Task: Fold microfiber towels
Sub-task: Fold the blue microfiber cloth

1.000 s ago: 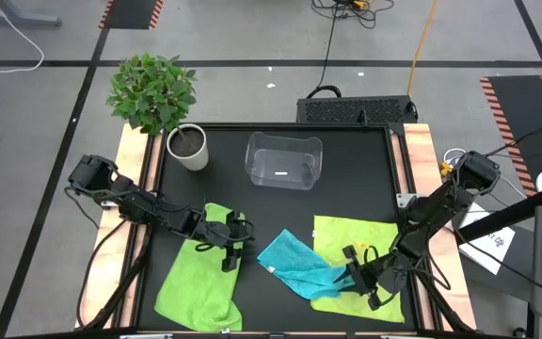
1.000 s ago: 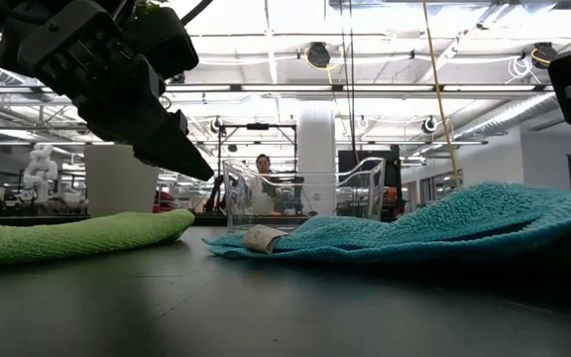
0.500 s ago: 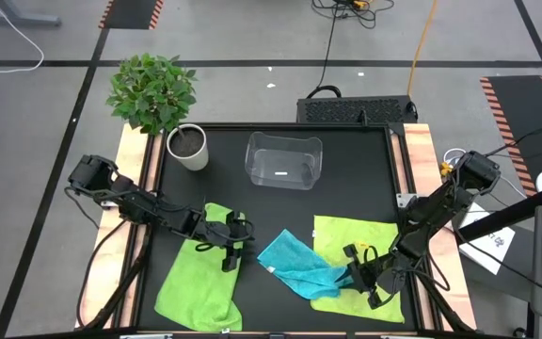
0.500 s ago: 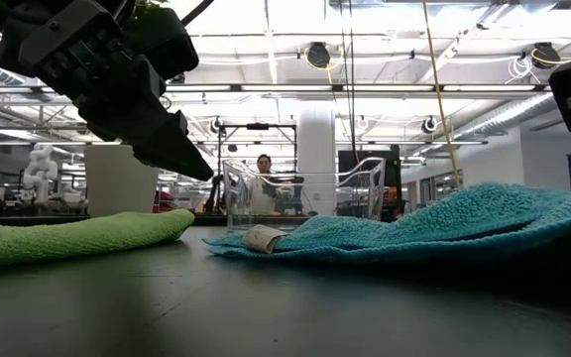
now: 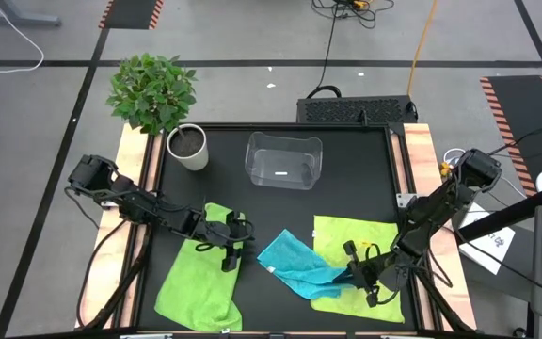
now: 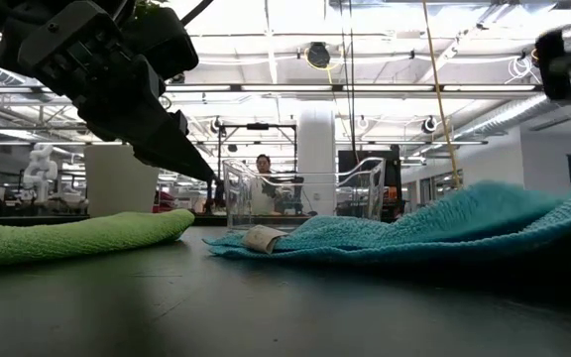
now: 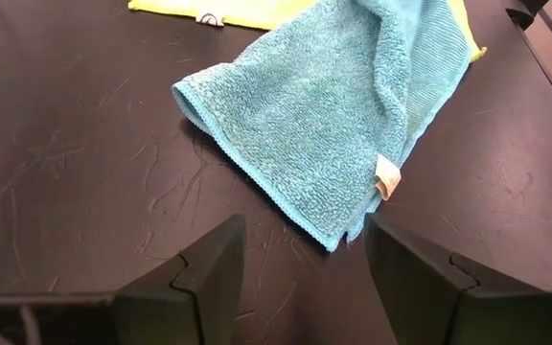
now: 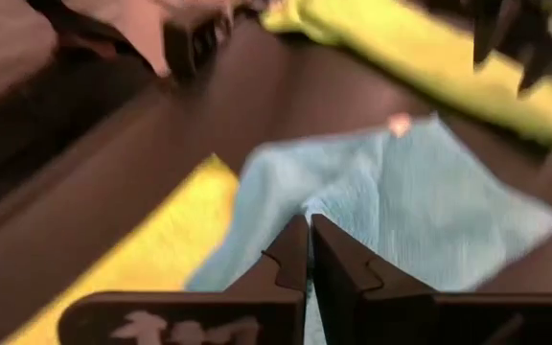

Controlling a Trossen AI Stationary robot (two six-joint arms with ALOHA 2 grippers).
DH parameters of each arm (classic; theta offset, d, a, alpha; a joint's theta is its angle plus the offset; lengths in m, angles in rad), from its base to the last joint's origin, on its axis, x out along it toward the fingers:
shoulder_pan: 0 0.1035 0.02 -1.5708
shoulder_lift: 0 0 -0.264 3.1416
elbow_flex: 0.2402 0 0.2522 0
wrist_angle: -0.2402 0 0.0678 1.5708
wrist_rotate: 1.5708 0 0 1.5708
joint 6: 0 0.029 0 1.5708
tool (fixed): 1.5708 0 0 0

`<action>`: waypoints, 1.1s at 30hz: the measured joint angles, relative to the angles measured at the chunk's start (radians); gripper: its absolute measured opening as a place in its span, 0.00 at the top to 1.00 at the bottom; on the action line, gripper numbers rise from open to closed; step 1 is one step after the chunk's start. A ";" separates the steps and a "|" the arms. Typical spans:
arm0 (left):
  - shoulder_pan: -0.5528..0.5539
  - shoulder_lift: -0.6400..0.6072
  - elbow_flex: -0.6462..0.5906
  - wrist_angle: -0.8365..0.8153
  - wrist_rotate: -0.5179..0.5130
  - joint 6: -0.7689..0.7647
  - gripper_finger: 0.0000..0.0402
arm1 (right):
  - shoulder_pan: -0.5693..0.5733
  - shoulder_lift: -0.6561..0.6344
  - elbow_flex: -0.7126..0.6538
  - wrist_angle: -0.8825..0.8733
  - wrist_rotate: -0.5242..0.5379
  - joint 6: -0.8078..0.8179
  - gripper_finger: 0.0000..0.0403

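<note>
A turquoise towel [image 5: 294, 264] lies crumpled at the table's near middle, its right end overlapping a lime-green towel [image 5: 356, 235] spread flat at the near right. A second lime-green towel [image 5: 196, 282] lies at the near left. My right gripper [image 8: 310, 240] is shut on the turquoise towel's right end. My left gripper [image 7: 300, 249] hangs open above the left green towel's far right corner. It points at the turquoise towel [image 7: 333, 115] and its white tag [image 7: 384, 178], touching nothing. My right gripper pinches the turquoise towel's right end [image 8: 300, 206] between its two shut fingers; edge or fold, I cannot tell. The fingers come slanting down from the table's right. That end is raised off the green towel while the rest of the towel [image 6: 414, 233] lies on the table.
A clear plastic bin [image 5: 283, 158] stands at the far middle and a potted plant [image 5: 188, 148] at the far left corner. Bare black tabletop lies between the bin and the towels. A person shows in the room beyond the bin.
My right gripper has shut on the turquoise towel's right end, rolled a little and edged upward. In the low view that end of the towel now stands higher than before, while its tagged left end has stayed on the table.
</note>
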 joint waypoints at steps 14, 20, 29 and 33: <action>0.000 0.000 0.000 -0.024 -0.011 0.032 0.47 | 0.015 0.029 0.039 0.046 -0.083 -0.042 1.00; 0.000 0.000 0.000 -0.027 -0.011 0.039 0.47 | 0.041 0.112 0.039 0.111 -0.142 -0.036 1.00; 0.003 0.000 0.000 -0.026 -0.031 0.050 0.47 | 0.028 0.215 0.039 0.112 -0.162 0.042 1.00; 0.006 0.000 0.000 -0.025 -0.033 0.051 0.47 | 0.009 0.249 0.039 0.102 -0.193 0.092 1.00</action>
